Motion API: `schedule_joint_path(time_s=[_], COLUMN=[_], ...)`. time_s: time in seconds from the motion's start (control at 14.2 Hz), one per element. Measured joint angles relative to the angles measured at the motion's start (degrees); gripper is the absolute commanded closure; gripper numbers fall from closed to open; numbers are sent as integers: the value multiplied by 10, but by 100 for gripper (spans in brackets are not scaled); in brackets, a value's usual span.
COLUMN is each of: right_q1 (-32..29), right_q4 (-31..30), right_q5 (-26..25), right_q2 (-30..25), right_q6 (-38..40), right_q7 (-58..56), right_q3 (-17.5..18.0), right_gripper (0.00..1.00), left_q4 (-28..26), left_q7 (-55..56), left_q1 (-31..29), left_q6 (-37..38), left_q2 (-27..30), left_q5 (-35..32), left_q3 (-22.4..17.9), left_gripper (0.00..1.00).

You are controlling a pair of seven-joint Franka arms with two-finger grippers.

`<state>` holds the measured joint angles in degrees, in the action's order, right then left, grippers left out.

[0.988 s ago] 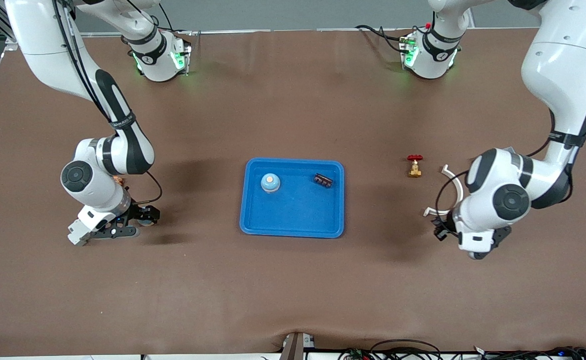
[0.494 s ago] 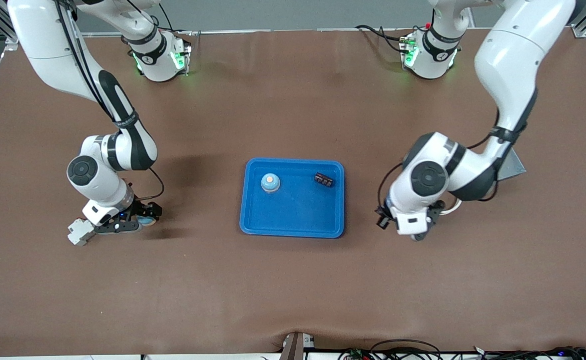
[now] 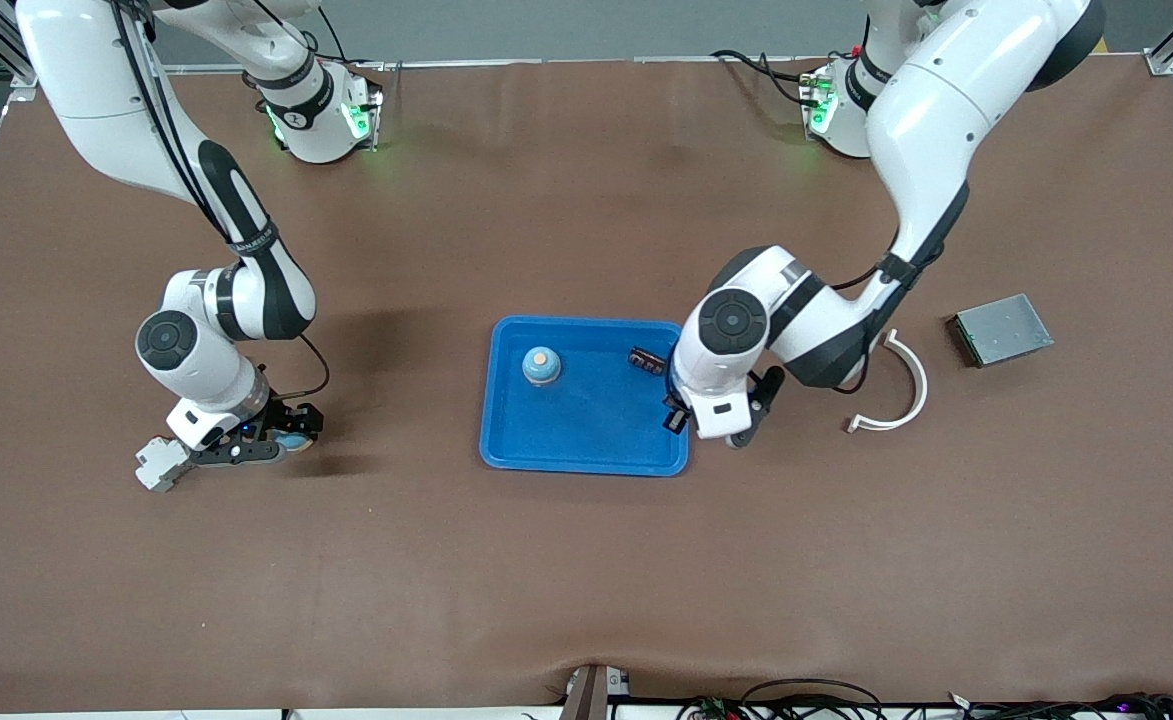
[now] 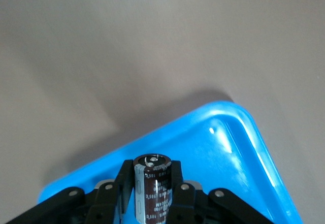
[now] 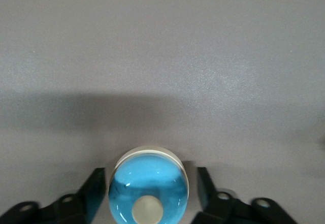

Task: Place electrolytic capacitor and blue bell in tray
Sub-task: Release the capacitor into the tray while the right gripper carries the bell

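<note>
The bright blue tray (image 3: pixel 586 440) lies mid-table. My left gripper (image 3: pixel 708 425) hangs over the tray's rim at the left arm's end, shut on a dark brown electrolytic capacitor (image 4: pixel 151 193) held upright over the tray floor (image 4: pixel 228 148). My right gripper (image 3: pixel 286 442) is low on the table toward the right arm's end. Its open fingers (image 5: pixel 94 193) stand either side of a blue bell (image 5: pixel 149 183) with a cream button, with small gaps. That bell rests on the table.
In the tray stand a second blue bell with an orange top (image 3: pixel 541 366) and a small black component (image 3: pixel 648 360). A white curved piece (image 3: pixel 901 385) and a grey metal plate (image 3: pixel 1001 329) lie toward the left arm's end.
My left arm has swung from its end of the table to the tray's rim, carrying the capacitor, uncovering the grey plate. My right gripper shifted slightly at the bell.
</note>
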<state>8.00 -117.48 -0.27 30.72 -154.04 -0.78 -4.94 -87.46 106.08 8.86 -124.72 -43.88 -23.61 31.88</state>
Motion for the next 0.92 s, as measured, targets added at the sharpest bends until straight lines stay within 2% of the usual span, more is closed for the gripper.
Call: schedule_joint_path(time_s=[0.14, 0.35, 0.42, 0.49, 0.64, 0.92], right_q1=[0, 0, 0, 2, 16, 83], right_q4=[0, 0, 3, 7, 24, 61], right_q5=[0, 0, 0, 0, 0, 0], right_q2=[-4, -4, -4, -4, -5, -5], right_q6=[1, 4, 8, 13, 40, 90], right_q7=[0, 6, 17, 32, 81, 211], right_q3=[1, 4, 8, 13, 23, 27], right_gripper=[100, 100, 100, 100, 100, 100], left_q4=[5, 7, 8, 9, 14, 48], left_q7=[32, 65, 70, 74, 76, 75], left_q1=[16, 62, 81, 95, 103, 102], left_q6=[-34, -74, -78, -80, -80, -72], left_q2=[-12, -27, -32, -34, -36, -30], left_q5=[0, 0, 0, 0, 0, 0], left_q3=[-8, -54, -74, -89, -99, -100], left_gripper=[100, 97, 57, 1, 0, 0])
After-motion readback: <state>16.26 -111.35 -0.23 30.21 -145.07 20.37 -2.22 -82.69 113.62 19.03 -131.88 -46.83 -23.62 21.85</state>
